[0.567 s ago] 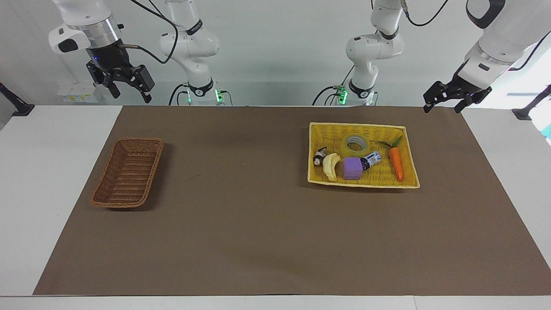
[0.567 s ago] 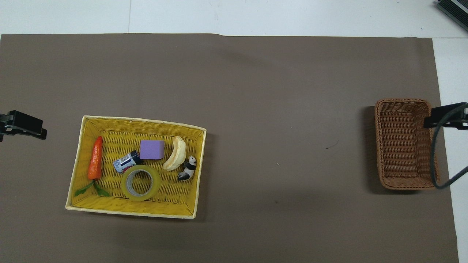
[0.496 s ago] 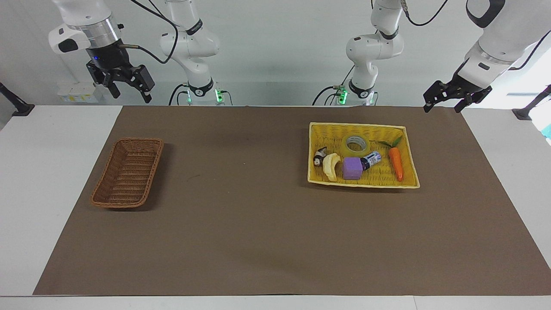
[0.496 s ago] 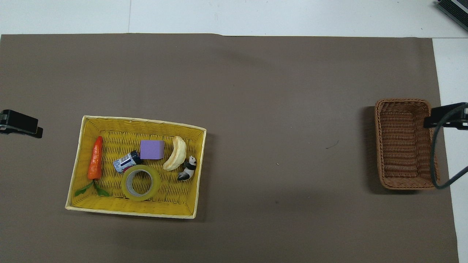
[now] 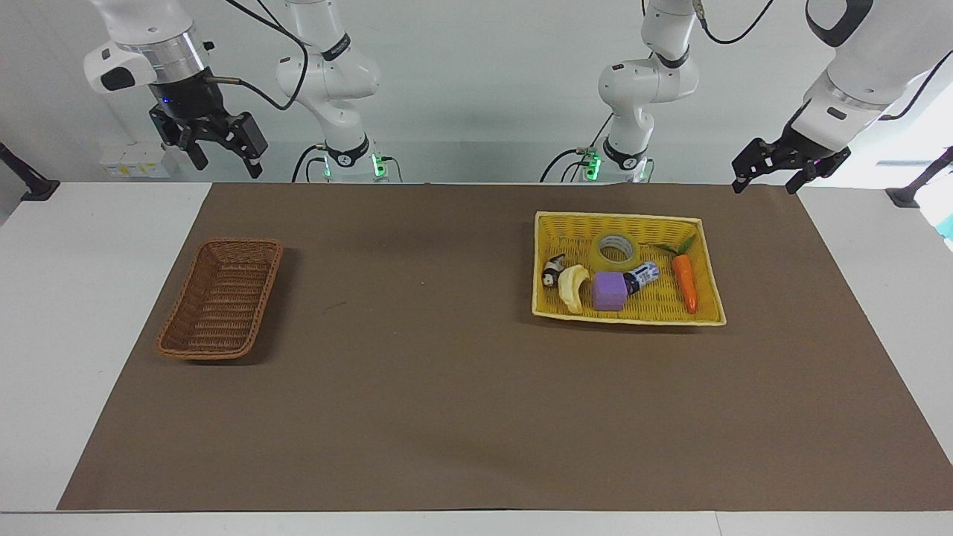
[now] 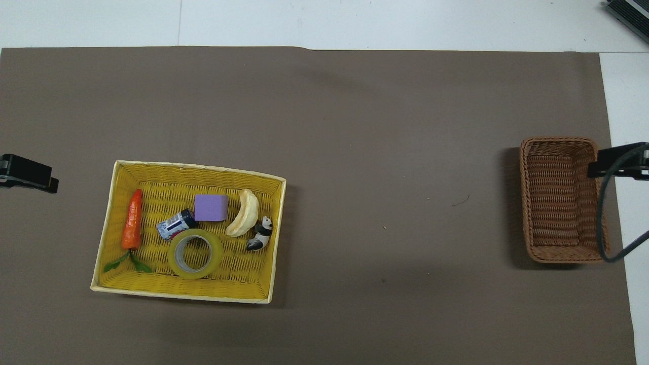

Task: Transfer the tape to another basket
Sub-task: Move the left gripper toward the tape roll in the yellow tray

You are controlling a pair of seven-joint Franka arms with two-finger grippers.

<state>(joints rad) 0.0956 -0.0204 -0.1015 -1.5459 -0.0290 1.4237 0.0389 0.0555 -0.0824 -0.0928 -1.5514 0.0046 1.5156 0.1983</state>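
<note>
Left pincer (image 5: 770, 176) and right pincer (image 5: 221, 152), both spread and empty, hang raised. Nothing done: the translucent yellow tape roll (image 5: 615, 250) lies in the bright yellow woven basket (image 5: 711, 275); the dark brown wicker basket (image 5: 221, 298) is empty.

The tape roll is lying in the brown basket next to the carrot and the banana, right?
Not quite. The tape lies in the yellow basket, not the brown basket, which holds nothing. The overhead view shows it. The rest is right: the carrot and banana share that basket.
</note>
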